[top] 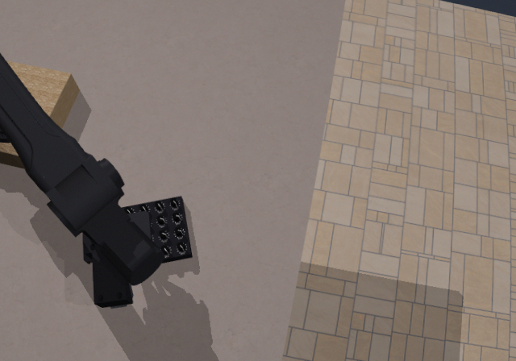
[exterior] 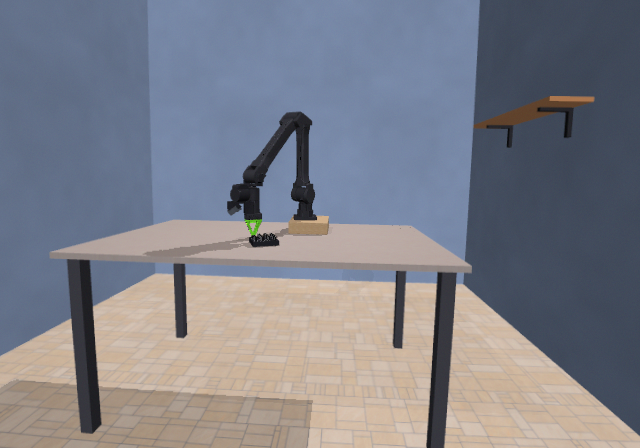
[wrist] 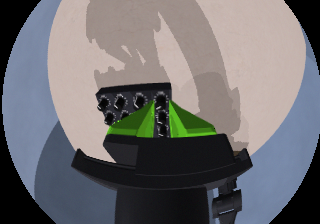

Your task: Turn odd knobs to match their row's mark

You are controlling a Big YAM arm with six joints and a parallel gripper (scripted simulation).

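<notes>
Two green wedge-shaped fingers of the black pincer point straight down over the small black rectangular knob box, which stands flat on the pale grey-beige tabletop, near the light wooden block that carries the arm's foot. The long black jointed arm reaches out from that block and hides roughly the left half of the box in the top view, so only two columns of round black knobs show fully there.

The fingers stand only a little apart, a narrow gap with nothing squeezed in it. In the wrist view a knob shows in that gap, so the tips seem to straddle it loosely rather than pinch it. Which knob this is I cannot tell. The vertical approach makes sense: coming from directly above lets the two tips sit on either side of one knob without brushing its close neighbours, and a turn of the wrist would then twist it about its own axis while the box stays on its feet.

No printed name can be read. The rings of marks and the white lines on the knobs appear only as tiny pale specks, and no brand or other writing shows on the arm, the box or the block.
</notes>
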